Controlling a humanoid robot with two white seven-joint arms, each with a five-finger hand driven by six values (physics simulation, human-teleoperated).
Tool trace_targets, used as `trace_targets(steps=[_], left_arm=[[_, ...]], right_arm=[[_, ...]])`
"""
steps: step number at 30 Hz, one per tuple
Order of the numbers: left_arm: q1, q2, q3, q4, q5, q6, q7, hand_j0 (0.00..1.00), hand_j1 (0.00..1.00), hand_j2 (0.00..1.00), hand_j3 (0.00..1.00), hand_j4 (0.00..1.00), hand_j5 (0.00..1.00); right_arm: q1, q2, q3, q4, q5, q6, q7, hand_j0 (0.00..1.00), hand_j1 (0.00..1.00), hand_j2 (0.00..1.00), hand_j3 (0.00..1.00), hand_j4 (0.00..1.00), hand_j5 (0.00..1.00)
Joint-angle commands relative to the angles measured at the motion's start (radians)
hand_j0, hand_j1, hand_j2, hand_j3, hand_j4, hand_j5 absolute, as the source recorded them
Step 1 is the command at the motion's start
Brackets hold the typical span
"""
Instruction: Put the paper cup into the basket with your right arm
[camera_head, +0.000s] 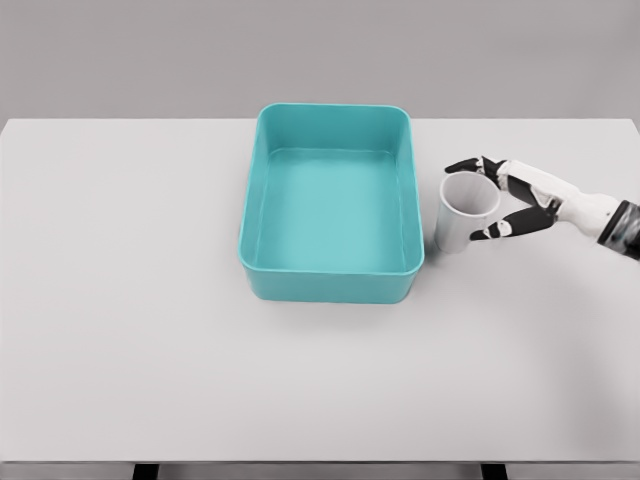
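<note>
A teal basket (330, 205) sits open and empty at the middle of the white tabletop (120, 330), nothing inside its walls. Just beside its right wall stands the paper cup (466, 212), upright, mouth up and empty as far as can be seen. The right hand (512, 198) reaches in from the right edge, its fingers (498, 229) spread around the cup's rim, thumb and forefinger at either side, apparently closing for a grasp. The cup looks not yet lifted; the next move calls for a firm hold, a lift over the basket's wall and a release inside.
</note>
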Motion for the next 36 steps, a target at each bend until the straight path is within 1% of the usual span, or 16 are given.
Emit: trace_targets(steps=[1,5,6,7,10,12,14,18,22,25,26,29,32,34,35,36], left_arm=[[0.000,0.000,0.000,0.000,0.000,0.000,0.000,1.00,1.00,1.00,1.00,1.00,1.00],[0.000,0.000,-0.001,0.000,0.000,0.000,0.000,1.00,1.00,1.00,1.00,1.00,1.00],[0.000,0.000,-0.001,0.000,0.000,0.000,0.000,1.00,1.00,1.00,1.00,1.00,1.00],[0.000,0.000,0.000,0.000,0.000,0.000,0.000,1.00,1.00,1.00,1.00,1.00,1.00],[0.000,0.000,0.000,0.000,0.000,0.000,0.000,1.00,1.00,1.00,1.00,1.00,1.00],[0.000,0.000,0.000,0.000,0.000,0.000,0.000,1.00,1.00,1.00,1.00,1.00,1.00],[0.000,0.000,0.000,0.000,0.000,0.000,0.000,1.00,1.00,1.00,1.00,1.00,1.00],[0.000,0.000,0.000,0.000,0.000,0.000,0.000,1.00,1.00,1.00,1.00,1.00,1.00],[0.000,0.000,0.000,0.000,0.000,0.000,0.000,1.00,1.00,1.00,1.00,1.00,1.00],[0.000,0.000,0.000,0.000,0.000,0.000,0.000,1.00,1.00,1.00,1.00,1.00,1.00],[0.000,0.000,0.000,0.000,0.000,0.000,0.000,1.00,1.00,1.00,1.00,1.00,1.00],[0.000,0.000,0.000,0.000,0.000,0.000,0.000,1.00,1.00,1.00,1.00,1.00,1.00],[0.000,0.000,-0.001,0.000,0.000,0.000,0.000,1.00,1.00,1.00,1.00,1.00,1.00],[0.000,0.000,0.000,0.000,0.000,0.000,0.000,1.00,1.00,1.00,1.00,1.00,1.00],[0.000,0.000,0.000,0.000,0.000,0.000,0.000,1.00,1.00,1.00,1.00,1.00,1.00],[0.000,0.000,0.000,0.000,0.000,0.000,0.000,1.00,1.00,1.00,1.00,1.00,1.00]], right_arm=[[0.000,-0.002,-0.052,-0.003,-0.006,0.001,0.000,0.79,0.79,0.79,0.79,0.79,0.79],[0.000,0.000,-0.109,-0.007,-0.005,-0.011,0.000,0.78,0.78,0.78,0.78,0.78,0.78],[0.000,0.001,-0.121,-0.007,-0.005,-0.011,0.000,0.77,0.77,0.77,0.77,0.77,0.77],[0.000,0.008,-0.132,-0.011,-0.005,-0.010,0.000,0.75,0.75,0.75,0.75,0.75,0.75],[0.000,0.038,-0.169,-0.013,0.000,-0.010,0.000,0.76,0.76,0.76,0.76,0.76,0.76],[-0.003,0.040,-0.187,-0.014,0.005,-0.013,0.000,0.75,0.75,0.75,0.75,0.75,0.75],[-0.006,0.058,-0.196,-0.039,0.008,-0.011,0.000,0.75,0.75,0.75,0.75,0.75,0.75],[-0.014,0.083,-0.230,-0.059,0.035,-0.011,0.000,0.76,0.76,0.76,0.76,0.76,0.76],[-0.018,0.092,-0.250,-0.129,0.040,0.004,0.000,0.76,0.76,0.76,0.76,0.76,0.76],[-0.041,0.173,-0.241,-0.174,0.124,0.036,0.000,0.76,0.76,0.76,0.76,0.76,0.76],[-0.041,0.178,-0.238,-0.180,0.126,0.036,0.000,0.76,0.76,0.76,0.76,0.76,0.76],[-0.046,0.248,-0.235,-0.177,0.169,0.038,0.000,0.76,0.76,0.76,0.76,0.76,0.76],[-0.057,0.291,-0.233,-0.172,0.205,0.038,0.000,0.76,0.76,0.76,0.76,0.76,0.76],[-0.058,0.310,-0.233,-0.172,0.253,0.038,0.000,0.76,0.76,0.76,0.76,0.76,0.76],[-0.067,0.322,-0.233,-0.174,0.307,0.039,0.000,0.76,0.76,0.76,0.76,0.76,0.76],[-0.067,0.343,-0.222,-0.174,0.327,0.041,0.000,0.75,0.75,0.75,0.75,0.75,0.75]])
